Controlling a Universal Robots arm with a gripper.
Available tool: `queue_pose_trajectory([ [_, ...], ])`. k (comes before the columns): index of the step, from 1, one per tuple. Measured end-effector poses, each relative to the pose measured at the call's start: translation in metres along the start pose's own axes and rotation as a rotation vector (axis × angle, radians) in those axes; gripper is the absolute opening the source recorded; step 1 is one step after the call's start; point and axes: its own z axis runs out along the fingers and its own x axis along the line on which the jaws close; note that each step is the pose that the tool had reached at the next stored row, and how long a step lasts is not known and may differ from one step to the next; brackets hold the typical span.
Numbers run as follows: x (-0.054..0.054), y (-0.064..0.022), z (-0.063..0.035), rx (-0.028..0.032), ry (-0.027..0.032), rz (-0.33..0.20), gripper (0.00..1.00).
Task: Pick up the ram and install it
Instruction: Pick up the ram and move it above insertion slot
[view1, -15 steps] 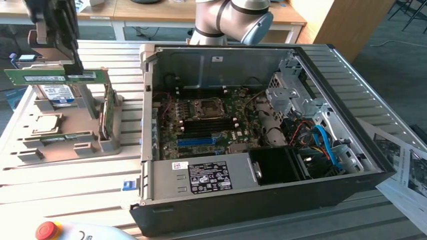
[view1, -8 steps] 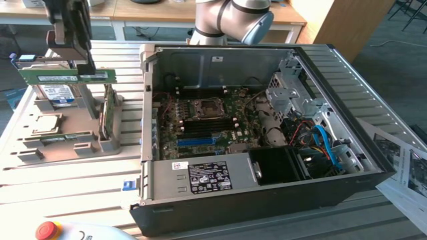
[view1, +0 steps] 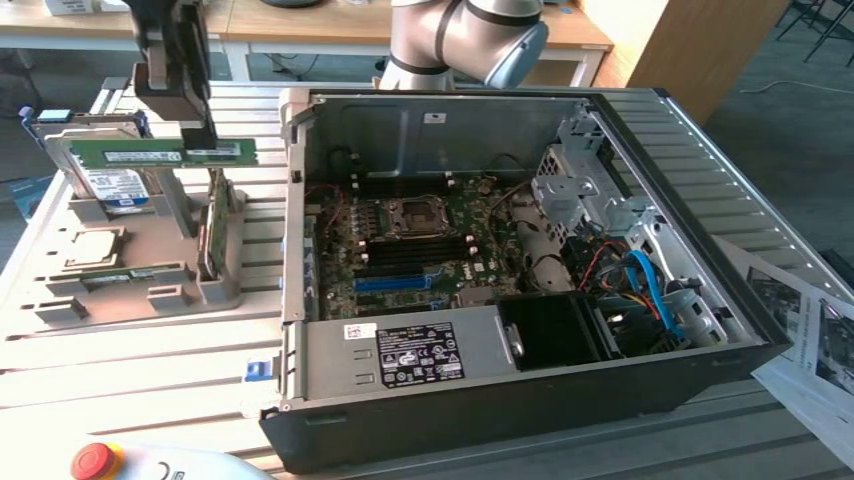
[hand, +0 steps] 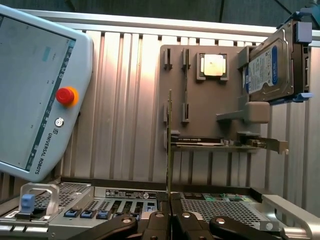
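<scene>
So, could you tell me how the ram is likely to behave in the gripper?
The ram is probably stiff: it juts straight from the gripper without sagging. Edge-on it looks very thin, so likely light, and fragile if knocked sideways.

Your count stands: ram (view1: 160, 152) 2 | claw (hand: 170, 200) 1 | hard drive (view1: 114, 186) 1 | processor chip (hand: 213, 65) 1 | upright green card (view1: 211, 235) 1 | grey parts holder (hand: 202, 107) 1 | open computer case (view1: 534, 420) 1 | teach pendant (hand: 30, 90) 1 | table (hand: 125, 100) 1
</scene>
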Motion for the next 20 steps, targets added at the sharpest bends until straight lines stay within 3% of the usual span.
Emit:
queue_pose_trajectory([
  [20, 0.002, -0.0518, -0.002, 0.0, 0.0, 0.0, 0.12],
])
